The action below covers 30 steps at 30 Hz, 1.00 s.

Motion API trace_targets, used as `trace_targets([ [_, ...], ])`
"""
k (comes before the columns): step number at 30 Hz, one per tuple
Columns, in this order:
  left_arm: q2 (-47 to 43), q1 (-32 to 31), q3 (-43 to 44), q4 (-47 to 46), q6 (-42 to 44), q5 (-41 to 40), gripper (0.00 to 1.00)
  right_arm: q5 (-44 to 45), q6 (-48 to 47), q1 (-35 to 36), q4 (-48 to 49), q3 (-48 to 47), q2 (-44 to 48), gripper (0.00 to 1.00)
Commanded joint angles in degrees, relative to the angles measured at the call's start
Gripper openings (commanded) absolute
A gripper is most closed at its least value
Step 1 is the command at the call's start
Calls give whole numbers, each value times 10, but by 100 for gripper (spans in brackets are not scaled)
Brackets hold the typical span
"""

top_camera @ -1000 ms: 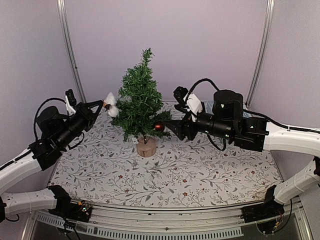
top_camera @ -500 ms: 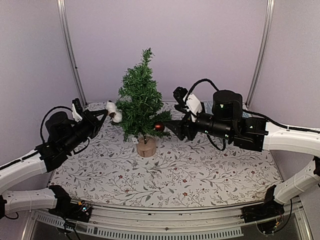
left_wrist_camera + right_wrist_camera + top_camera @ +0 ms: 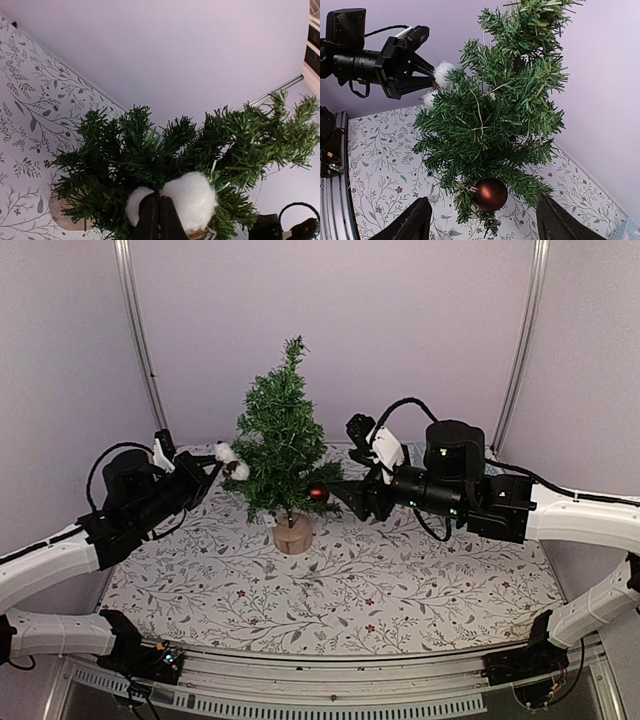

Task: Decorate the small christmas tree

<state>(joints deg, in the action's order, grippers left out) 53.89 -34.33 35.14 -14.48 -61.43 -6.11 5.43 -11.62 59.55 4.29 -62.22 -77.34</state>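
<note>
The surface [image 3: 420, 580] carries the small christmas tree [image 3: 280, 445], which stands upright on its stump near the middle, between my two arms. It looks light, so my main worry is that a push from the left tips or slides it. My right pincer [image 3: 345, 498] gapes wide and empty just beside the lower right branches, where a careless sweep could snag them. My left pincer [image 3: 159, 220] is closed tight on the white puff ornament [image 3: 192, 197], right against the left branches. If I release too early, it probably drops rather than lodges. The red bauble [image 3: 490, 195] hangs low and could be knocked loose.
</note>
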Motion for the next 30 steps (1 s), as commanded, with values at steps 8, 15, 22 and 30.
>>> trace_targets([
  [8, 48, -6, 44, 82, 40, -4, 0, 4, -4, -4, 5, 9, -4, 75],
  [15, 75, -6, 55, 83, 49, 7, 0, 4, -4, -3, 5, 10, -4, 75],
  [22, 101, -7, 72, 94, 64, 17, 0, 5, -5, -4, 3, 11, -4, 75],
  [30, 99, -12, 103, 92, 134, 32, 0, 2, -5, -4, 3, 11, -4, 75],
])
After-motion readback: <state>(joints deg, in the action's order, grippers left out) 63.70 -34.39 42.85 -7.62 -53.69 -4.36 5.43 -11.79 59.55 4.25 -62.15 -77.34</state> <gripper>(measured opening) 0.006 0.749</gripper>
